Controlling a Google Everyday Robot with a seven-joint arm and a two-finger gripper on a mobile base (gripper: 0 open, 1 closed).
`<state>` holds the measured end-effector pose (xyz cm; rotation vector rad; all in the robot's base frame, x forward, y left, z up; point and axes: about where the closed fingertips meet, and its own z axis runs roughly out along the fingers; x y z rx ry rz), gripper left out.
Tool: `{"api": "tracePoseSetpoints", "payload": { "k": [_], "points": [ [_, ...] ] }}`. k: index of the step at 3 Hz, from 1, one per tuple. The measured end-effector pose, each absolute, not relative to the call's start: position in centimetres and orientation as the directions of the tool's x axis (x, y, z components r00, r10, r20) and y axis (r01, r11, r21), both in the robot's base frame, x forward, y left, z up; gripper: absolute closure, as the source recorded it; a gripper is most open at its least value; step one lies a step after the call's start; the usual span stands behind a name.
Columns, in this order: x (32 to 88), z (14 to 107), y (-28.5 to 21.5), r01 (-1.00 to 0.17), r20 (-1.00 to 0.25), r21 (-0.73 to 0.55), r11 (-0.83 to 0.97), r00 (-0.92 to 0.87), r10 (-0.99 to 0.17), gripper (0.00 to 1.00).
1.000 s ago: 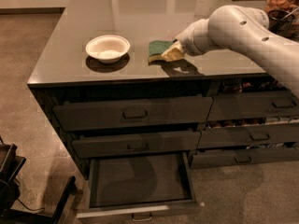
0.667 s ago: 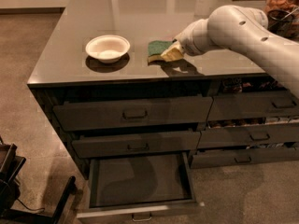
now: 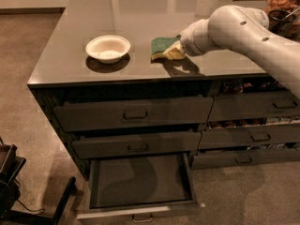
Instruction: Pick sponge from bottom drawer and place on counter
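Across the last second we find almost nothing has moved. The small wavy-edged sponge with the dark green scouring top and pale yellow layer (image 3: 162, 46) sits in the same spot on the large glossy grey counter (image 3: 140, 13) as it did a second ago, set back a little from the front edge, about midway along it. The gripper (image 3: 180, 50) at the end of the pale, rounded robot arm (image 3: 243, 29) is still right against the sponge's right side. The sponge looks tilted, its yellow layer turned toward the front edge, with a shadow under it. Whether the gripper has a hold on it or has let go, we cannot tell.

The round white bowl (image 3: 108, 48) stands just beside the sponge, toward the near front corner, apart from it. Below the front edge, the wide, shallow dark grey bottom drawer (image 3: 140, 184) is pulled out and nothing shows inside.

We judge the carry is finished and the task is at the release: the sponge is over or on the counter, and what remains is letting go, if that is not already done, and backing the arm off.
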<state>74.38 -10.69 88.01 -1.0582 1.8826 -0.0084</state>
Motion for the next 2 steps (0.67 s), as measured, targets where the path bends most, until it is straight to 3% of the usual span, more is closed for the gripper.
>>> {"api": "tracePoseSetpoints", "payload": {
  "k": [1,2],
  "points": [
    [74.38,88.00,-10.67,-0.661,-0.722,-0.413,0.626,-0.182,-0.668,0.00],
    [74.38,88.00,-10.67,-0.661,-0.722,-0.413,0.626,-0.182,-0.668,0.00]
  ]
}}
